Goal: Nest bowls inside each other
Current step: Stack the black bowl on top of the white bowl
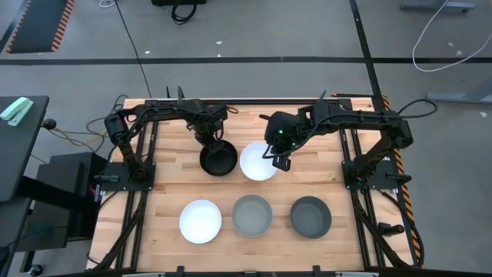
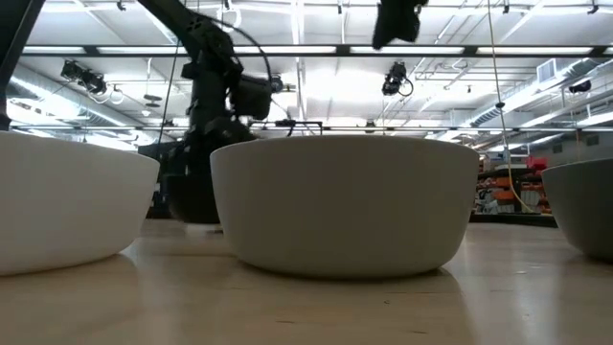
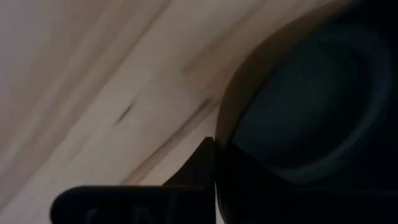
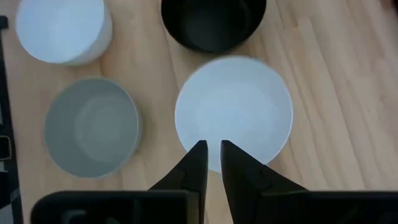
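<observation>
Five bowls show. The black bowl (image 1: 218,159) and a white bowl (image 1: 258,161) sit side by side mid-table. Along the near edge stand another white bowl (image 1: 201,221), the mid grey bowl (image 1: 252,215) and the dark grey bowl (image 1: 310,216). A third white bowl does not show on its own. My left gripper (image 1: 209,141) is at the black bowl's far rim, shut on it. My right gripper (image 4: 212,155) hangs above the right rim of the white bowl (image 4: 233,109), its fingers nearly together on nothing; the low view shows it high up (image 2: 397,24). My left gripper has the black bowl by its far rim (image 3: 227,146), coming from above. One finger (image 3: 200,165) lies against the outside of the wall; the other is lost in the bowl's dark inside. Whether the bowl (image 2: 192,201) is on the table or just off it, I cannot tell.
The bowls stand on a wooden tabletop (image 1: 154,223) with metal frames along the left and right sides. Bare wood lies between the far pair and the near row, and at the far right corner. In the low view the near-row bowls fill the foreground.
</observation>
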